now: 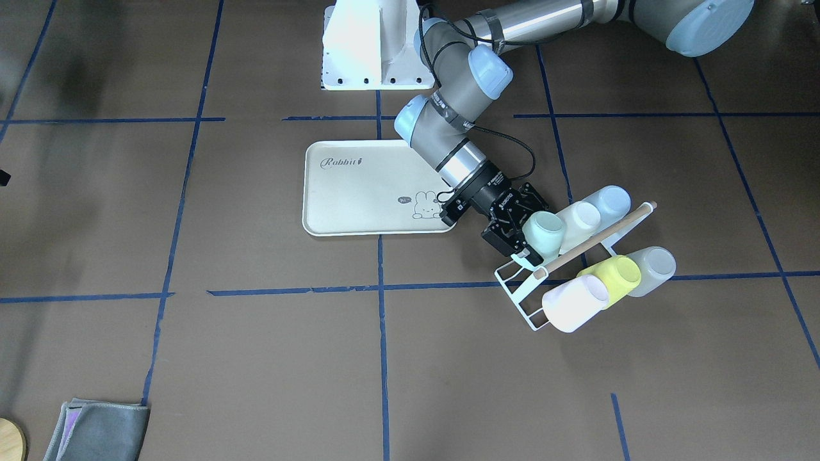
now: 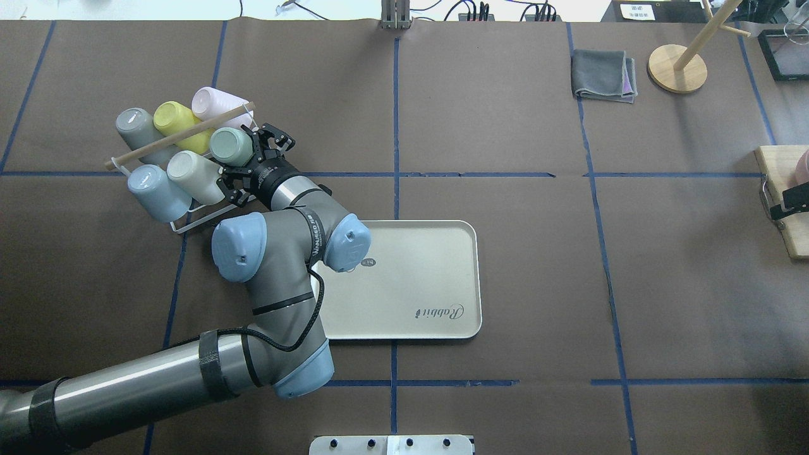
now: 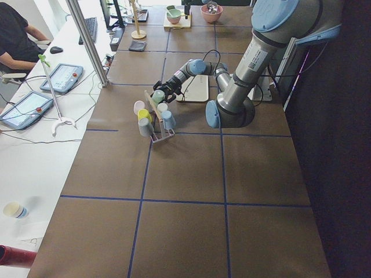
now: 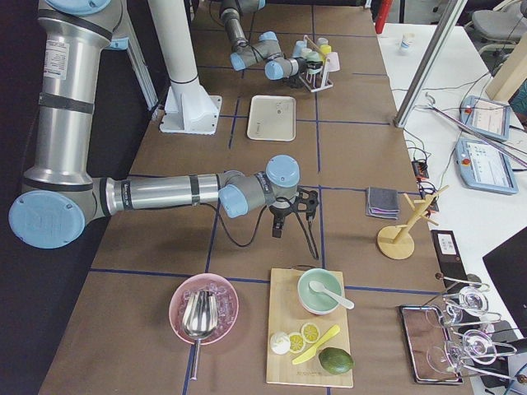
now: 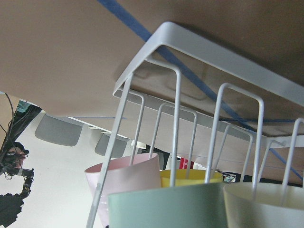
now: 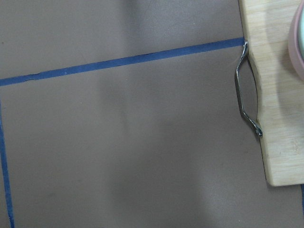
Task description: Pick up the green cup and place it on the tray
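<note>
The green cup [image 1: 543, 232] is a pale mint tumbler hanging upside down at a slant on a white wire rack [image 1: 519, 301], under a wooden bar [image 1: 596, 240]. It also shows in the overhead view [image 2: 231, 145] and at the bottom of the left wrist view [image 5: 166, 206]. My left gripper [image 1: 535, 232] is open, one finger on each side of the cup's end; I cannot tell whether they touch it. The cream tray [image 1: 359, 192] with "Rabbit" script lies empty beside the left arm, also in the overhead view [image 2: 430, 265]. My right gripper [image 2: 793, 199] hovers far off at the table's right end.
The rack also holds a cream cup [image 1: 580, 218], a pale blue cup [image 1: 612, 200], a yellow-green cup [image 1: 615, 275], a pink cup [image 1: 573, 302] and a grey cup [image 1: 653, 266]. A folded grey cloth [image 2: 600, 74], a wooden stand [image 2: 677, 68] and a cutting board [image 6: 275, 95] lie to the right.
</note>
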Controlling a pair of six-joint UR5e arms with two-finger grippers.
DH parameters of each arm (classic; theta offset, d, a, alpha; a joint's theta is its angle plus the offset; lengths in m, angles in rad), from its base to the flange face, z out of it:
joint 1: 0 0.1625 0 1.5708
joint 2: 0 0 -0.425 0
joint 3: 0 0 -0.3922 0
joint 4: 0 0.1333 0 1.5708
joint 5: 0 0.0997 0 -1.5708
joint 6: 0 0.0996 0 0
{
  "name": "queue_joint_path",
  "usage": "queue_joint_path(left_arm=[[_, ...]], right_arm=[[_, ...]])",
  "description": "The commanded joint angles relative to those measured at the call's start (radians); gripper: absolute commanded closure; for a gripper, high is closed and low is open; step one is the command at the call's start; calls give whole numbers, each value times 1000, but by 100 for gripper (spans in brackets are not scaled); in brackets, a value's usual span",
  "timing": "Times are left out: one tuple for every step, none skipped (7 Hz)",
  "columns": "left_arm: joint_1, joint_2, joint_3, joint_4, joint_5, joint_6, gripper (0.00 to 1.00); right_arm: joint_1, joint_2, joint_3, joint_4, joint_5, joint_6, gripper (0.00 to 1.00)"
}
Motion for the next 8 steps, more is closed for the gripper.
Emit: queue_joint_path(left_arm=[[-3,29,-157,4,-7,6,39],[-3,30,-231,7,-10,8,40],[-1,42,-303,5,-67,6,40],[-1,41,-375,5,-99,5,40],[-3,42,-412,-1,-127,-8,40],[-6,44,-480,-25,-148,-32,40],[-30,45,-486,-147,-241,-137,40],[-59,45,-474,-271,-327,-205,39]], right_arm=[[-2,0,-1,0,0,0,0],[0,12,-1,-2,0,0,0],[0,14,-4,-2,0,0,0],[-2,16,-6,0,0,0,0],[-2,16,-6,-2,-2,0,0],[-2,16,-6,-2,-2,0,0],[-2,17,-6,-2,-2,0,0],[-2,20,-6,-2,-2,0,0]])
